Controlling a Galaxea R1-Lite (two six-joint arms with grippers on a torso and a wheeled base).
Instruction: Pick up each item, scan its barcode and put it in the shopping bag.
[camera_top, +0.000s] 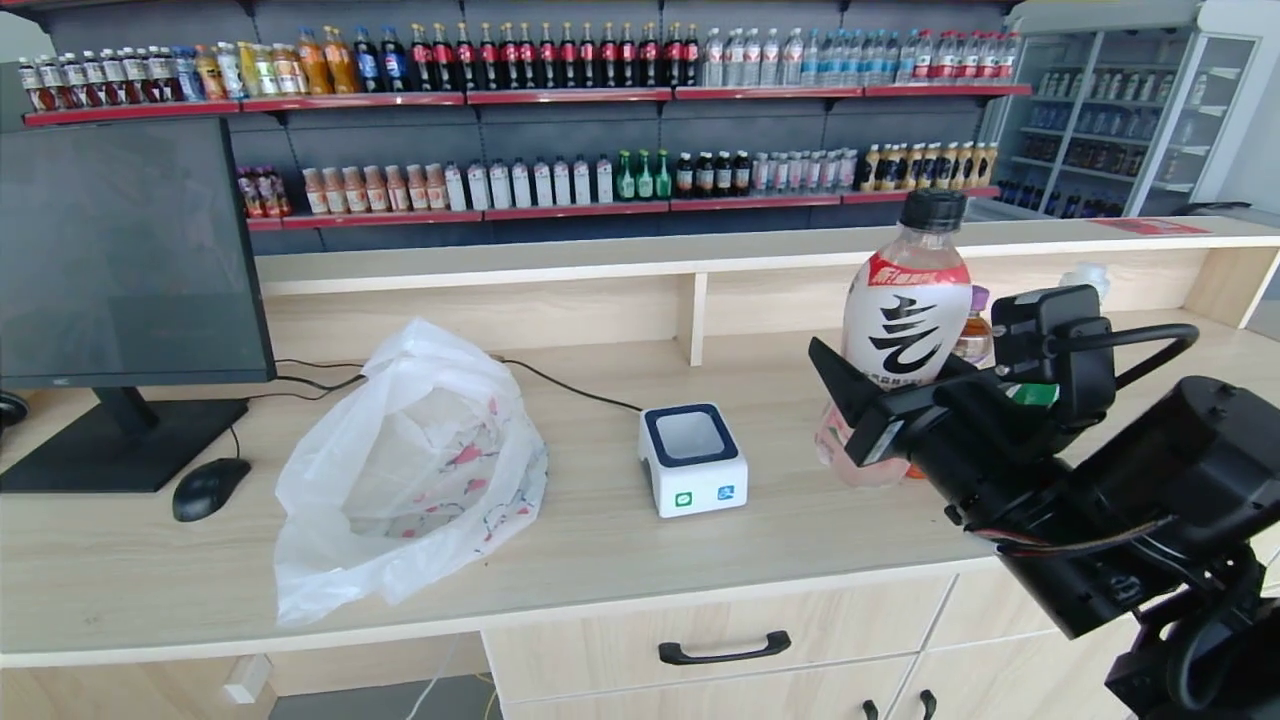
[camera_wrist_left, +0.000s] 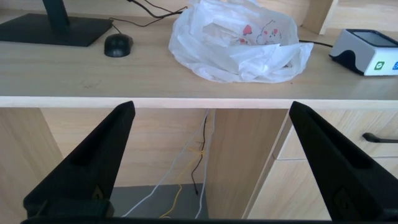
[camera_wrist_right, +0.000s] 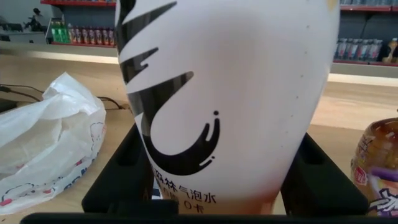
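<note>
ITEM: bottle (camera_top: 905, 320), white label, black cap, upright at the robot's right end of tabletop (camera_top: 600, 560), base low at or just off the surface, can't tell which
STEP (judged): pick-up of 1st item; scan & bagging not yet done
R gripper (camera_top: 880, 400): fingers (camera_wrist_right: 118, 174) sit either side of the bottle's lower half, pinching it as far as the wrist view shows; the bottle body sits betw. them, label facing the wrist cam
L gripper (camera_wrist_left: 211, 162): fingers (camera_wrist_left: 93, 162) spread wide, nothing betw. them, below the tabletop's front edge
Scanner (camera_top: 692, 458): mid-tabletop, window up, betw. bottle & shopping bag (camera_top: 420, 460)
Bag: lies slumped on the robot's left, mouth clearly open
NEXT (judged): lift clear, carry toward the scanner, turn barcode side to the window; barcode position can't be told
</note>
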